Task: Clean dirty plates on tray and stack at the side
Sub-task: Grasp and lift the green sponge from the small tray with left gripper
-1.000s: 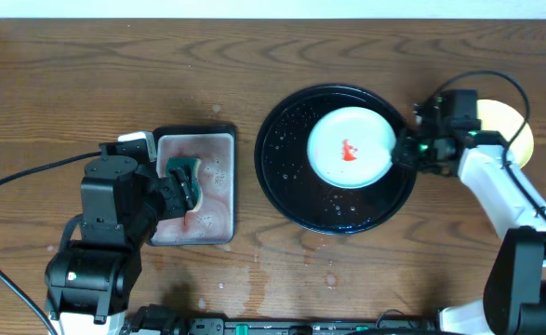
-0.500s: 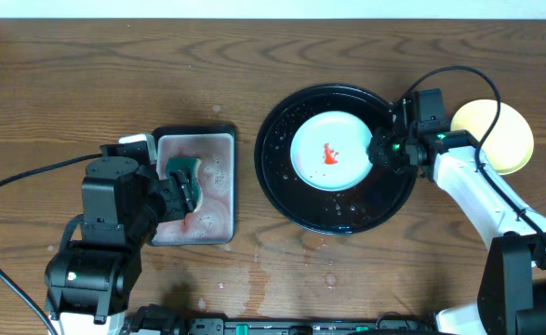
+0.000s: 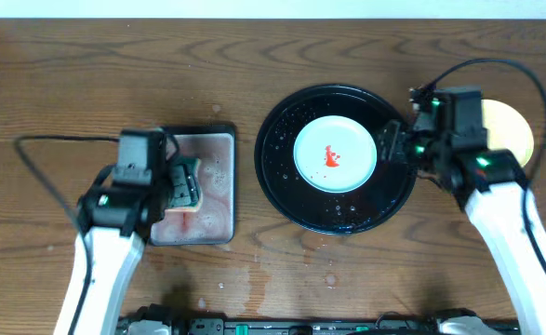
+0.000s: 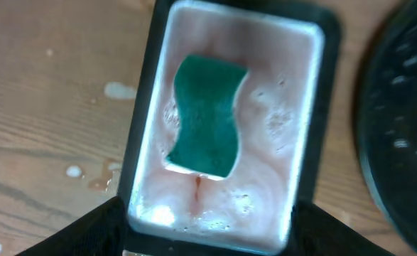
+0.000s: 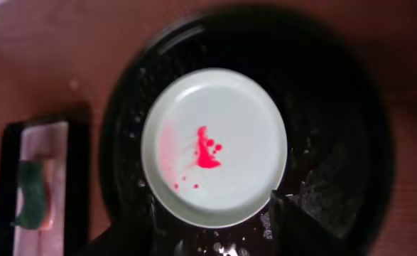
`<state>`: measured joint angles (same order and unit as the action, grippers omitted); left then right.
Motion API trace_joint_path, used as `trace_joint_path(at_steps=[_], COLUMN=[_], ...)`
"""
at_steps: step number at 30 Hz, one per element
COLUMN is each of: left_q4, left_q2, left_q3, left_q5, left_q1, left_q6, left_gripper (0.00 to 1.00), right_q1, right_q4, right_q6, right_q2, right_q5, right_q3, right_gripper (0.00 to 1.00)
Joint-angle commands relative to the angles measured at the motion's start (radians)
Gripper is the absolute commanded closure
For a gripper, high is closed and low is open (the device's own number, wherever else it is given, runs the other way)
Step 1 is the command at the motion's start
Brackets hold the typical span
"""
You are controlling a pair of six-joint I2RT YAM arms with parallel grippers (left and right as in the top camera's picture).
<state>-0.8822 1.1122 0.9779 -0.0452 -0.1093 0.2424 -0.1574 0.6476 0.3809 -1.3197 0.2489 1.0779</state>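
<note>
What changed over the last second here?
The right hand slid the mint plate left toward the middle of the black tray, then let go and rose. The left hand stayed open over the sponge, though its arm changed posture. The yellow plate did not move.

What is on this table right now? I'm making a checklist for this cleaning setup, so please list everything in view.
mint-green plate: one, pale mint-green with a red sauce smear, lying in the black tray
yellow plate: one, pale yellow, right of the black tray, partly hidden by the right arm
black tray: one, glossy black, round, wet, centre-right
small tray: one, black-rimmed, rectangular, holding pinkish water, left of the black tray
sponge: one, green, in the small tray
table: one, brown wood
left gripper: one, black, open above the small tray
right gripper: one, black, open by the mint-green plate's right edge
</note>
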Motion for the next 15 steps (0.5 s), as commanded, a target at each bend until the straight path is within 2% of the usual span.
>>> trace_joint_path(at_steps=[1, 8, 15], left_q4=[0.016, 0.098, 0.159], left_q2=[0.122, 0.352, 0.471], left_q3=[0.002, 0.000, -0.012], left_q5=[-0.054, -0.054, -0.053], left_q1=[0.002, 0.002, 0.002], left_q6=[0.025, 0.024, 0.024], left_gripper=[0.28, 0.39, 0.41], right_q1=[0.006, 0.006, 0.006], right_q4=[0.040, 0.084, 0.098], right_q6=[-0.058, -0.068, -0.076], right_q2=[0.088, 0.135, 0.135], right_q5=[-0.043, -0.043, -0.043], right_q3=[0.014, 0.014, 0.014], right_gripper=[0.51, 0.51, 0.52])
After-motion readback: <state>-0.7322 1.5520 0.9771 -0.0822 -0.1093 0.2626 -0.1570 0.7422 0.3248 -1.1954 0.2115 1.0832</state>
